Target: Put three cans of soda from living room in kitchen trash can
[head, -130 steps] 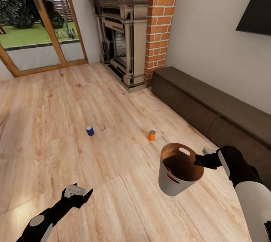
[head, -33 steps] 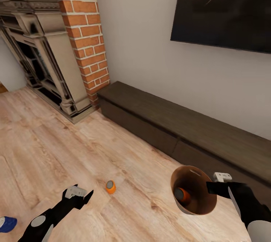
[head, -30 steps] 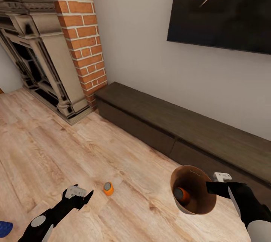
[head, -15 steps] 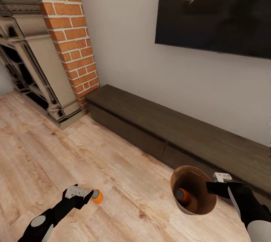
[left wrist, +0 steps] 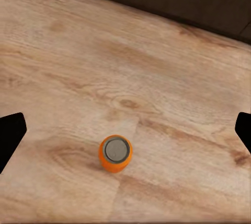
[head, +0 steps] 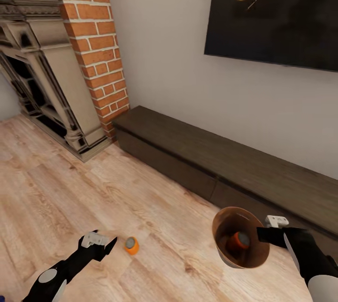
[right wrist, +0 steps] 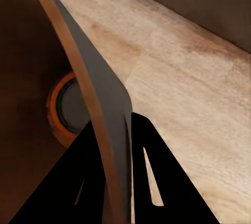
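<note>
Your right gripper [right wrist: 112, 182] is clamped on the rim of the tash can [head: 224, 254], one finger inside the wall and one outside, and it carries the pail clear of the floor with the mouth tipped toward you. An orange can [head: 239, 240] lies inside, against the brown bottom; in the right wrist view it sits just past the inner finger.

Your left gripper [head: 104, 245] hangs low with its fingers spread wide and nothing between them. The second orange can [left wrist: 115, 153] stands upright on the floor just ahead of the fingertips, a little to their right, apart from both. In the left wrist view it sits between the two finger tips with bare boards all around it.

The wooden floor [head: 56, 199] is open to the left of that hand. Ahead and to the right runs the dark low bench [head: 225, 166] along the wall, its edge near the pail. The brick chimney [head: 101, 44] and fireplace [head: 42, 81] stand farther ahead on the left, with a dark screen [head: 277, 11] above the bench.
</note>
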### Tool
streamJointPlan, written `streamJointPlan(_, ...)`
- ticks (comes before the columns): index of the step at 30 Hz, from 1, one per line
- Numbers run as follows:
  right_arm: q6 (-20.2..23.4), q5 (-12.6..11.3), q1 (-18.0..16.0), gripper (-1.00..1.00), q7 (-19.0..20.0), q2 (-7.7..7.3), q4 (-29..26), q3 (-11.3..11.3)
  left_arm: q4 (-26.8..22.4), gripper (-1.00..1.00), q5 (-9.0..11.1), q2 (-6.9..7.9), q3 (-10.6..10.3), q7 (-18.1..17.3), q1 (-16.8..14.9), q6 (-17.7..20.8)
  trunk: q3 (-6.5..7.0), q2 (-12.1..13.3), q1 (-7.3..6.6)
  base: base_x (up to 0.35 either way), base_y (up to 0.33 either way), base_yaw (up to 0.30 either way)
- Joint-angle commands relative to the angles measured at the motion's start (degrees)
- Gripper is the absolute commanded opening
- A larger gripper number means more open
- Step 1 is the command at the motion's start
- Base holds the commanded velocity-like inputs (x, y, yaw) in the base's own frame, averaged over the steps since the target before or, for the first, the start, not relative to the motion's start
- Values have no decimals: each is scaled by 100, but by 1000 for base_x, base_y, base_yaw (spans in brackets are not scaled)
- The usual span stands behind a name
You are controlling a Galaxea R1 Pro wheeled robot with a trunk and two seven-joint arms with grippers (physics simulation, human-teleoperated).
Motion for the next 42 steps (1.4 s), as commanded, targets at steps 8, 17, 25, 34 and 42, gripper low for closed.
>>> streamJointPlan(8, 36, -79, -2, -100, 34, 51, -1, 2, 0, 100, -11, 0, 0, 24, 0, 0, 11, 0, 0, 0, 310, -110)
streamJointPlan(17, 28, -82, -2, -100, 34, 70, 5, -2, 8, 100, -28, 0, -12, 36, 0, 0, 51, 0, 0, 0, 280, -228)
streamJointPlan(25, 14, -82, -2, -100, 34, 77, 7, -3, 48, 100, -38, 0, -268, 228, 0, 0, 101, 0, 0, 11, 108, -208)
streamJointPlan(34, 19, -52, 2, -100, -25, 225, 44, -4, 354, 100, -27, -154, -686, 1146, -32, 155, 160, 0, 0, 114, 10, -179)
streamJointPlan(42, 67, -31, 33, -100, -30, 386, 84, 30, 1392, 100, -20, -791, -766, 1886, -647, 670, 169, 0, 0, 282, 11, -32)
